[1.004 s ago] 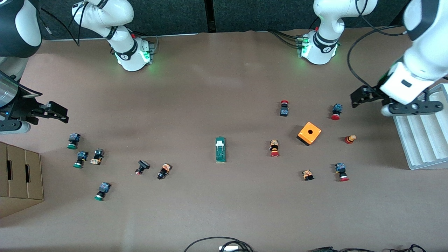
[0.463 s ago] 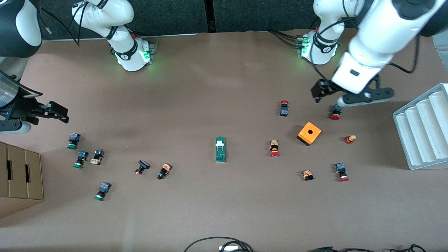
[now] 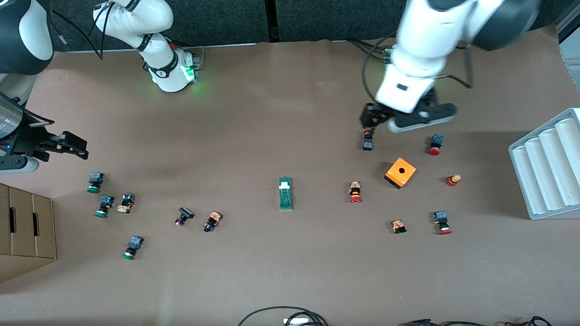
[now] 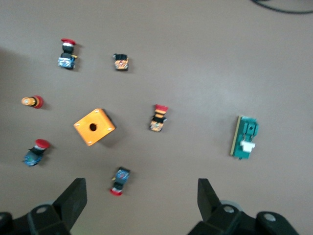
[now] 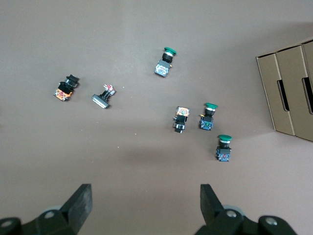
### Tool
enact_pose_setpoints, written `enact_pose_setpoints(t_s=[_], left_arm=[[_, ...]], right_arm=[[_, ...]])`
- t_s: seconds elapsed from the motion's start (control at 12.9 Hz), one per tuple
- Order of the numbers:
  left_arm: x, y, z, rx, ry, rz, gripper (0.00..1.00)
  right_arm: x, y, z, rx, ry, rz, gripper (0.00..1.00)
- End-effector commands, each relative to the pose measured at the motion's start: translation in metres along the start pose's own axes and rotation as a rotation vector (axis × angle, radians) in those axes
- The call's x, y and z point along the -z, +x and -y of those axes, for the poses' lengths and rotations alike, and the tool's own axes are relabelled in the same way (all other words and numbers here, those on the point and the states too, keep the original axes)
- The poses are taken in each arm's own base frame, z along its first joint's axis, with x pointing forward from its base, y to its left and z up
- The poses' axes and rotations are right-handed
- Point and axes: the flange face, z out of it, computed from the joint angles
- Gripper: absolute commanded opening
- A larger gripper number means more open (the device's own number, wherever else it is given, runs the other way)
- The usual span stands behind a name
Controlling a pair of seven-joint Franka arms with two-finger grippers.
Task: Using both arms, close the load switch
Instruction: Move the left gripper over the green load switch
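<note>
Finds the narrow green rectangular load switch (image 3: 285,193) lying flat near the middle of the table, a little toward the front-camera edge, with its small white handle piece at the end facing the bases' edge and nothing touching it. Finds the left arm's black two-finger gripper (image 4: 141,196) spread wide and empty, up over the stretch between the middle and the left arm's end of the table, above a small red-capped push button (image 3: 368,140) and near the orange cube with a hole (image 3: 400,173). Finds the right arm's black two-finger gripper (image 5: 143,196) equally wide open, holding nothing, waiting over the right arm's end of the table, close to the brown cardboard box (image 3: 25,231) at that corner and a cluster of green-capped push buttons (image 3: 95,182). Reads as an early approach, with both grippers well apart from the switch. Risks clipping the red-capped button or the orange cube on a low pass toward the middle, knocking them into the work area. Risks sliding or spinning the light block across the smooth brown surface by pushing the handle before bracing the body with the other gripper. Risks pinning the handle itself when clamping, leaving it unable to travel. Risks a knock between the two wrists when closing in on so narrow a part from both ends.
</note>
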Motion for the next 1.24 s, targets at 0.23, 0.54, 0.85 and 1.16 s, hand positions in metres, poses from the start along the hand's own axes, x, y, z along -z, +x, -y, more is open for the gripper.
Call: enact_pose_setpoints(t_s=[0.23, 0.54, 0.85, 1.16], left_arm=[[-0.053, -0.07, -0.105, -0.009, 0.02, -0.166, 1.0], [-0.11, -0.111, -0.158, -0.076, -0.012, -0.273, 0.99], [-0.179, -0.169, -0.196, -0.121, 0.002, -0.428, 0.99], [-0.252, -0.201, -0.211, -0.089, -0.043, -0.613, 0.99]], right_arm=[[0.0, 0.002, -0.002, -0.012, 0.019, -0.003, 1.0], [0.001, 0.001, -0.002, -0.012, 0.019, 0.0, 1.0], [0.0, 0.003, -0.002, -0.012, 0.015, -0.01, 1.0], [-0.006, 0.011, -0.003, -0.012, 0.008, -0.027, 1.0]])
